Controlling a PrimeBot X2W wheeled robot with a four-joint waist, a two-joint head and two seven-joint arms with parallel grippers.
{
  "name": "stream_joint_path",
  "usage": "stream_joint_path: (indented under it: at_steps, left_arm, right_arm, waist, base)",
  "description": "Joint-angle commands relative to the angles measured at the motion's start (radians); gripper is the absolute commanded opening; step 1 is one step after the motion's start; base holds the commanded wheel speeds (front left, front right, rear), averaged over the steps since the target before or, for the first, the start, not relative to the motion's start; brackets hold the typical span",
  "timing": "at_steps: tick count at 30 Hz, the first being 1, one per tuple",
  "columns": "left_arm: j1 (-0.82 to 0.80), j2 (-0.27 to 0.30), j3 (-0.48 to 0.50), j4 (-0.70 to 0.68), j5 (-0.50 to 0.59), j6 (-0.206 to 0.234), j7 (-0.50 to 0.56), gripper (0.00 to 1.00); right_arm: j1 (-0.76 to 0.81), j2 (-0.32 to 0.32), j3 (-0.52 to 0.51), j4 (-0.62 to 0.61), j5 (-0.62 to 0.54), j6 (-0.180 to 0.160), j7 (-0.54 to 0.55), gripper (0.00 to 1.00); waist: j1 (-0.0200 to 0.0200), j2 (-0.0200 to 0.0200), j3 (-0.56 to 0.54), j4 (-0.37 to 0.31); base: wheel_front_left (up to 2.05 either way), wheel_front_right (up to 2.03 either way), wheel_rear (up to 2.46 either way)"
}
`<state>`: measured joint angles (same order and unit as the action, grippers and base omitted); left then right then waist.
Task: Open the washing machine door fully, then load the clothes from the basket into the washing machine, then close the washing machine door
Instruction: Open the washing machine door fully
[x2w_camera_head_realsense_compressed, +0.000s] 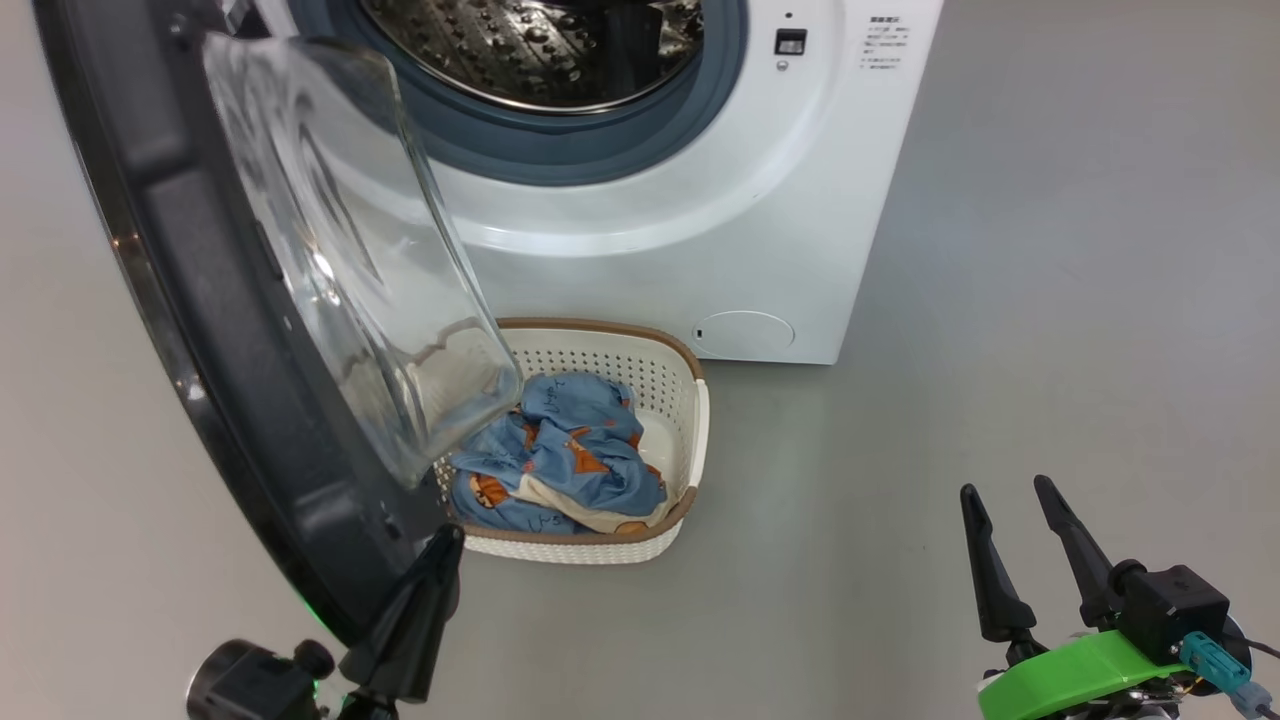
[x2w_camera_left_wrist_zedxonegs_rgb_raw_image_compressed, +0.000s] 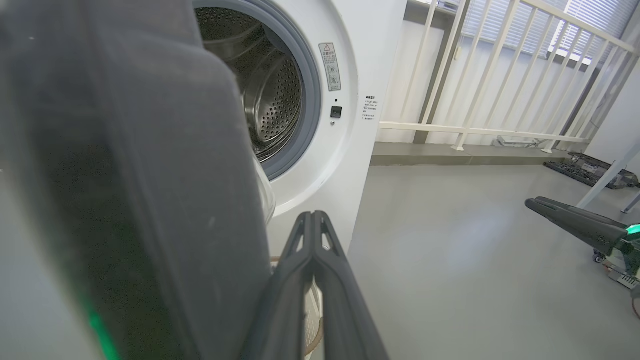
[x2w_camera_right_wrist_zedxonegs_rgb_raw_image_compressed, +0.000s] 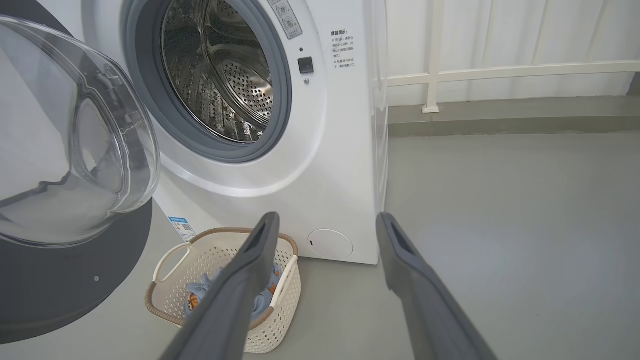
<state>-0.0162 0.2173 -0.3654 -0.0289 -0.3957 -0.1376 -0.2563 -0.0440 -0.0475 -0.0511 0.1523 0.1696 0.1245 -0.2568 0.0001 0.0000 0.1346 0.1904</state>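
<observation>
Head view: door (x2w_camera_head_realsense_compressed: 180, 330) stands wide open; clothes (x2w_camera_head_realsense_compressed: 570, 450) lie in the basket (x2w_camera_head_realsense_compressed: 700, 400) before the machine (x2w_camera_head_realsense_compressed: 700, 200). Left wrist view: left gripper (x2w_camera_left_wrist_zedxonegs_rgb_raw_image_compressed: 312, 217) is pressed together, empty, beside the door edge. Right wrist view: right gripper (x2w_camera_right_wrist_zedxonegs_rgb_raw_image_compressed: 325, 220) is spread wide, empty; drum (x2w_camera_right_wrist_zedxonegs_rgb_raw_image_compressed: 220, 75) looks bare. I judge loading and closing are not yet done.

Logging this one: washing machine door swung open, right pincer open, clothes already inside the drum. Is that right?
One slip: the clothes lie in the basket, not in the drum, whose visible part is bare steel. The head view shows it. The washing machine door is open and the right pincer is open, as you said.
</observation>
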Motion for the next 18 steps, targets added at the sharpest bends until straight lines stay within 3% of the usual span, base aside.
stream_joint_path:
  at_steps: [1,18]
  left_arm:
    - [-0.005,0.019,0.070,-0.025,0.008,0.007,-0.006,0.00]
    - [0.040,-0.025,0.143,-0.007,0.041,0.007,-0.006,0.00]
  right_arm:
    - [-0.033,-0.003,0.021,-0.020,-0.002,0.006,-0.005,1.00]
    - [-0.038,-0.003,0.024,0.000,-0.002,0.006,-0.005,1.00]
  waist:
    - [-0.0001,0.0000,0.001,0.012]
    - [-0.0001,0.0000,-0.009,0.120]
  base:
    - [0.00,0.00,0.00]
    - [0.00,0.00,0.00]
